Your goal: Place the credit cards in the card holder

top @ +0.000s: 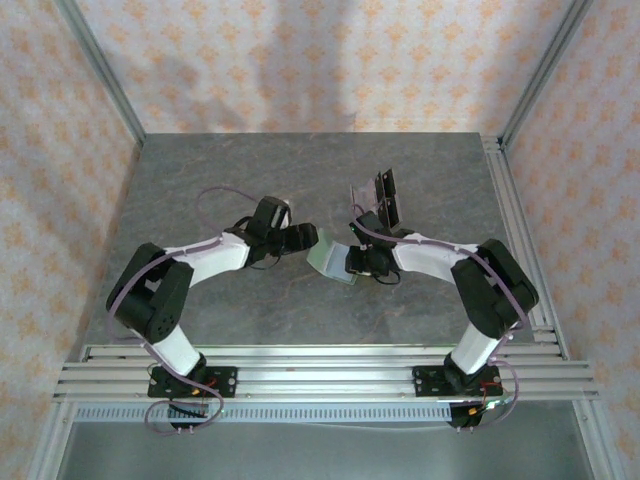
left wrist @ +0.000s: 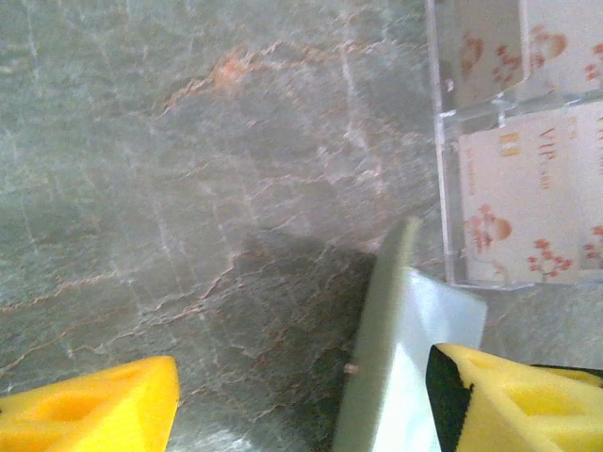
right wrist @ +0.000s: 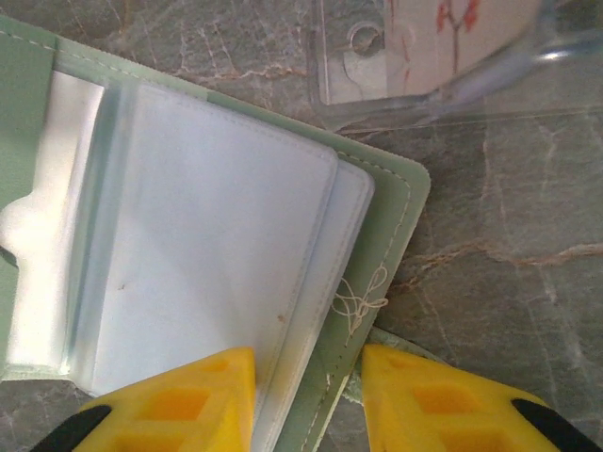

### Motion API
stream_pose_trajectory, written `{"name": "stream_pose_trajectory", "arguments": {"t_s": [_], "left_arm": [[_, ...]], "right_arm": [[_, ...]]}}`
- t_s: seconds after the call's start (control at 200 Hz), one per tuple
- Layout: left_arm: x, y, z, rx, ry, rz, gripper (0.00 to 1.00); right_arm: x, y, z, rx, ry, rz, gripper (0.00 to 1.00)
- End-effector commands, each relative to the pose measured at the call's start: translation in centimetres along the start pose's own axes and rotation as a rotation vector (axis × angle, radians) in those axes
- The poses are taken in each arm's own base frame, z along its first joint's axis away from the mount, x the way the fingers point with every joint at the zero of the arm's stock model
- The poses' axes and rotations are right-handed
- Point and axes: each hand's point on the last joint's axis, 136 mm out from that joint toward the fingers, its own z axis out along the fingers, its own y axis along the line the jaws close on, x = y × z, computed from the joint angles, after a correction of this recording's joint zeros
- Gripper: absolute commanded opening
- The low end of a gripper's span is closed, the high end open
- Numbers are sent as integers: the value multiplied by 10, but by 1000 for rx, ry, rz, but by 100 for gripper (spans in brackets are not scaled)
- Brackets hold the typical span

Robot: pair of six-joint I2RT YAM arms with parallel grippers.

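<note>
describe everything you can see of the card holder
The card holder is a sage-green folding wallet with stitched edges, lying open on the grey stone-look table. Inside are pale, clear plastic sleeves, seemingly empty. A loose thread curls at its edge. The right pincer straddles that edge, its yellow jaws apart; whether they touch it is unclear. A clear case sits just beyond its corner.

Sage-green card holder (right wrist: 207,235) with pale bluish-white sleeves inside. Grey table (left wrist: 188,188) veined in rust and white. Yellow-fingered right gripper (right wrist: 306,395). Credit cards (left wrist: 528,207) look cream with reddish flower marks. Peach, floral-patterned walls (top: 300,60).
</note>
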Motion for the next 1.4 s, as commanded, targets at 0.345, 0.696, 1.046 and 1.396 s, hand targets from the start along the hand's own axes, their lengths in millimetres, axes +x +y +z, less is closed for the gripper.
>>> {"name": "stream_pose_trajectory", "arguments": {"t_s": [0.345,0.696,1.046,1.396], "left_arm": [[0,-22,20,66,30,8,70],[10,-14,13,44,28,1,28],[23,10,-15,-24,-26,-31,0],[36,32,-43,-77,-96,-63,0]], "right_arm": [[-3,3,5,-7,4,-10,34],[-9,16,-33,-65,-24,-1,40],[-23,42,-48,-145,-36,0,42],[-29,70,-22,-165,10,-41,42]]}}
